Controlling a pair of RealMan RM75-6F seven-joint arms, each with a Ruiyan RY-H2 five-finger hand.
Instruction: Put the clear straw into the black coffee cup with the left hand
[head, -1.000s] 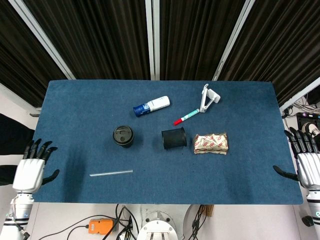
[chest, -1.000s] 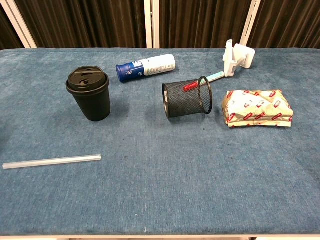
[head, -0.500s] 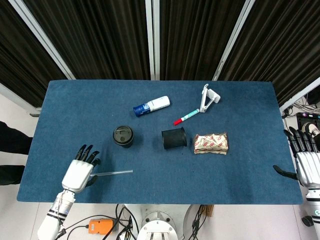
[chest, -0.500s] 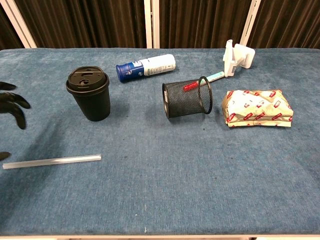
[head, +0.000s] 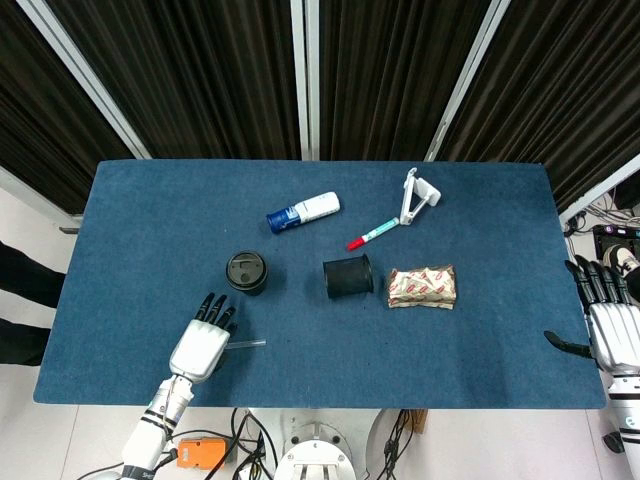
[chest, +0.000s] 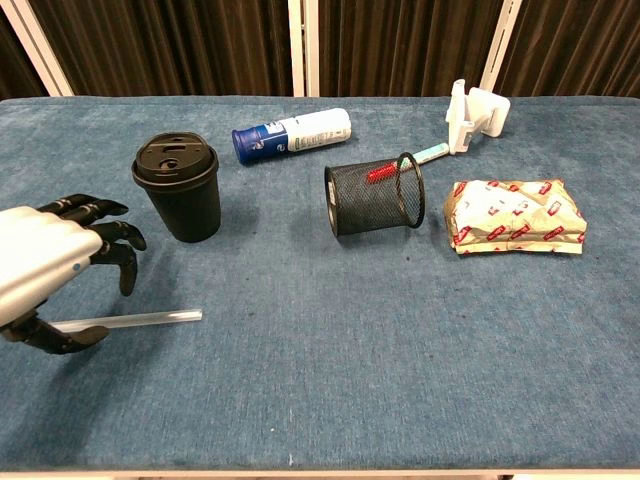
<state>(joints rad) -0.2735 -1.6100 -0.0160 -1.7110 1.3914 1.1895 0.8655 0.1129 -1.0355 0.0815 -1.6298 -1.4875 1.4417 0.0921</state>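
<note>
The clear straw (chest: 140, 319) lies flat on the blue table near its front left; its short free end (head: 247, 343) pokes out from under my hand in the head view. The black coffee cup (head: 247, 272) (chest: 179, 188) stands upright with its lid on, just behind the straw. My left hand (head: 201, 346) (chest: 45, 265) hovers over the straw's left part, fingers spread and curved down, thumb below the straw, holding nothing. My right hand (head: 608, 325) stays open at the table's right edge, far from everything.
A black mesh pen cup (chest: 373, 198) lies on its side mid-table, a snack packet (chest: 516, 216) to its right. Behind them lie a blue-and-white tube (chest: 291, 134), a red-capped marker (head: 373, 234) and a white clip (chest: 473, 115).
My left hand has moved right from the table's left edge to above the straw, covering most of it in the head view. The right hand has stayed put.
</note>
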